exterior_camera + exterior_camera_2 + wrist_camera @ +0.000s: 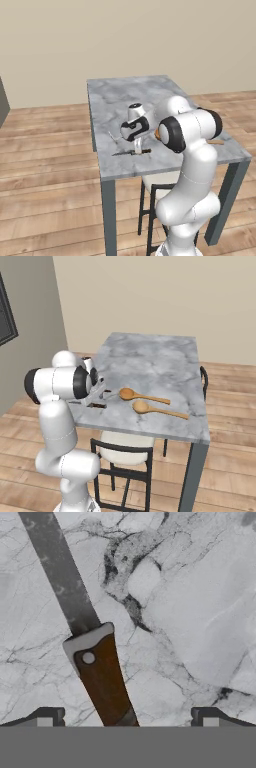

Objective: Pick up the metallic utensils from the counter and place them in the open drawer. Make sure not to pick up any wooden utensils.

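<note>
Your gripper (125,719) hangs low over the marble counter (135,92), close to its near-left corner as the left base view shows it, with its jaws spread as wide as they go and nothing between them. In the hand view the two dark fingertips (47,717) stand well apart at the bottom, and the knife (85,642) lies on the marble between them: its brown handle runs up from the lower middle, a silver bolster with a small rivet caps it, and the grey blade goes on to the upper left edge of that view. Neither fingertip touches the handle.

In the left base view you see the same knife (131,152) lying flat near the counter's front edge, blade toward the left edge, dark handle just under the hand. Just beyond it, a second thin metallic utensil (114,137) lies on the marble, partly covered by the hand; you cannot tell what kind it is.

In the right base view the two wooden spoons (145,396) lie side by side toward the middle of the counter's near half, bowls toward the arm, handles pointing to the right edge, well apart from the gripper. In that view the arm's elbow hides part of the hand.

A chair (125,448) with a pale seat and black frame is tucked under the counter's near edge.
</note>
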Controlling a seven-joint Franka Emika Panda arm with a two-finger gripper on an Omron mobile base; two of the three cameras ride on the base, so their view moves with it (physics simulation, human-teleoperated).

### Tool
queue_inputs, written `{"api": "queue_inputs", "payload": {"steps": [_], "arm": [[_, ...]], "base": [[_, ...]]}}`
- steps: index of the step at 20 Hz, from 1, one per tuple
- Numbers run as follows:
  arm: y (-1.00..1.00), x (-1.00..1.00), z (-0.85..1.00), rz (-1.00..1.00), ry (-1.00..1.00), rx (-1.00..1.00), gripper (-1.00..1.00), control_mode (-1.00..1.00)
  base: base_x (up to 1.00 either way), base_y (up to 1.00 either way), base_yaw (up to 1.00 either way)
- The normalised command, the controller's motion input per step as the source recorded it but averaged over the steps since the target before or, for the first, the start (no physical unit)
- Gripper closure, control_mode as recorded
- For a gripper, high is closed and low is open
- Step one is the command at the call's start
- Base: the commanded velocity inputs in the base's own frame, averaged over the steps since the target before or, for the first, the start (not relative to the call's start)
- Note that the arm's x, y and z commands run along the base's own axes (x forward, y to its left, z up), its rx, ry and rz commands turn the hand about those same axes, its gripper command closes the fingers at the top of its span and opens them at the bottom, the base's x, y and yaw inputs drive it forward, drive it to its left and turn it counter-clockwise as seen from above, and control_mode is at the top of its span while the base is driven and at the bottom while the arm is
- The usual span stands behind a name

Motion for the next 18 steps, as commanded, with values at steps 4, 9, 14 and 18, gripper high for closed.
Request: {"api": "queue_inputs", "payload": {"steps": [4, 9, 14, 18], "arm": [[0.00, -0.06, -0.09, 0.00, 0.00, 0.00, -1.00, -1.00], [0.00, 0.00, -0.11, 0.00, 0.00, 0.00, -1.00, -1.00], [0.00, 0.01, -0.08, 0.00, 0.00, 0.00, -1.00, -1.00], [0.00, 0.00, -0.09, 0.01, 0.00, 0.00, -1.00, -1.00]], "base": [[0.00, 0.00, 0.00], [0.00, 0.00, 0.00], [0.00, 0.00, 0.00], [0.00, 0.00, 0.00]]}}
